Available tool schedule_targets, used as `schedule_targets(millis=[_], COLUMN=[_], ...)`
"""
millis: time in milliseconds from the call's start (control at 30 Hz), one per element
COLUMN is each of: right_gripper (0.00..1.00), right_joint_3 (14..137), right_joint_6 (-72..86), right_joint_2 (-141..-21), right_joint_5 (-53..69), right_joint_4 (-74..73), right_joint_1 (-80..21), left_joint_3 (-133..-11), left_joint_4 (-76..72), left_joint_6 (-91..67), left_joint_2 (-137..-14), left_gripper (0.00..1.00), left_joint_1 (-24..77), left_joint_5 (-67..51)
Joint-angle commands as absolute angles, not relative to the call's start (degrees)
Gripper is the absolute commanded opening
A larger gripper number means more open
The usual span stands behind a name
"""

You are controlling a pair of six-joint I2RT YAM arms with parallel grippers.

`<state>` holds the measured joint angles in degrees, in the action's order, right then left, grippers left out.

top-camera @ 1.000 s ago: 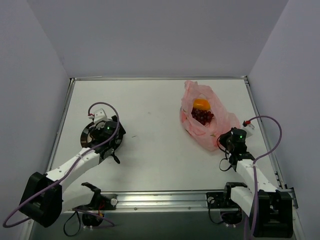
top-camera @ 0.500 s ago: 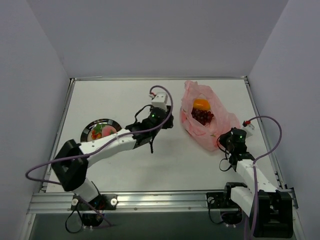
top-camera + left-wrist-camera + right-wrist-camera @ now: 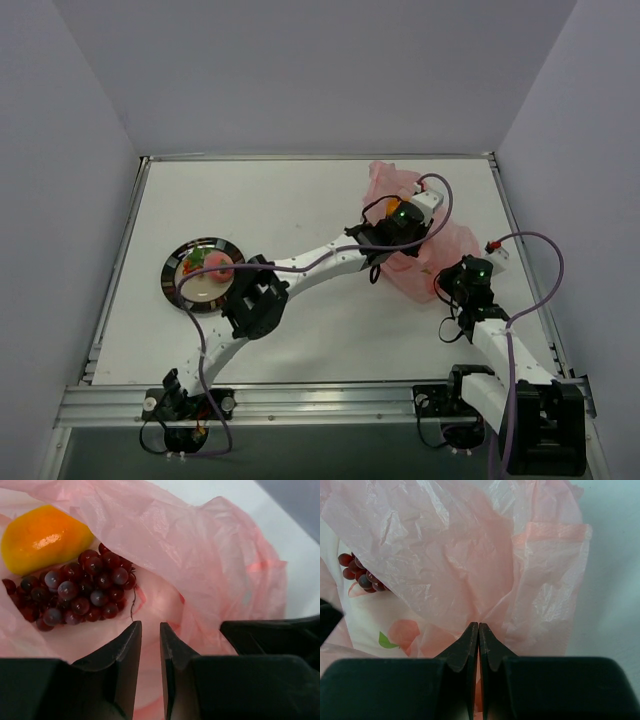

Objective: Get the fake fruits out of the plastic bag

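Observation:
The pink plastic bag [image 3: 445,238] lies at the right of the table with its mouth spread open. Inside it lie a yellow-orange fruit [image 3: 42,536] and a bunch of dark red grapes [image 3: 80,592]. My left gripper [image 3: 150,626] hovers just over the bag's inner film, close to the grapes, its jaws a narrow gap apart with nothing between them. My right gripper [image 3: 478,626] is shut on a fold of the plastic bag [image 3: 470,555] at its near edge. A pink-red fruit [image 3: 216,266] and a red-and-green piece [image 3: 195,262] rest on the plate.
The round dark-rimmed plate [image 3: 172,283] sits at the left of the table. The left arm [image 3: 320,258] stretches across the middle of the table from its base to the bag. Grey walls close in the table on three sides.
The left arm swung from over the plate at the left across to the bag, and its jaws narrowed on the way. The fruits on the plate now show. The right arm stayed put.

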<state>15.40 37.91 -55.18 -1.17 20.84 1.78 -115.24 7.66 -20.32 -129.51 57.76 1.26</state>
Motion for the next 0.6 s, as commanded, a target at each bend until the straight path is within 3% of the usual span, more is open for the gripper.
schedule_targets(millis=[0, 133, 267, 333, 567], right_gripper=[0.0, 0.0, 0.0, 0.0, 0.0], right_joint_3=[15.3, 15.2, 15.2, 15.3, 15.2], right_joint_6=[37.7, 37.6, 37.6, 37.5, 37.4], right_joint_2=[-54.8, -54.5, -54.5, -54.5, -54.8], right_joint_5=[-2.0, -2.0, -1.9, -1.9, -1.6], right_joint_4=[22.1, 22.2, 22.1, 22.2, 22.5], right_joint_1=[1.5, 1.4, 1.4, 1.5, 1.3], left_joint_3=[-126.9, -136.1, -139.4, -141.0, -146.3], left_joint_4=[17.8, 23.7, 23.3, 23.3, 24.3], left_joint_6=[-13.4, -10.6, -8.1, -7.5, -6.2], left_joint_2=[-133.2, -140.9, -144.0, -145.5, -151.3], left_gripper=[0.2, 0.28, 0.59, 0.67, 0.82], left_joint_1=[56.6, 55.7, 55.4, 55.4, 55.4], left_joint_5=[0.9, 1.7, 1.8, 2.0, 2.7])
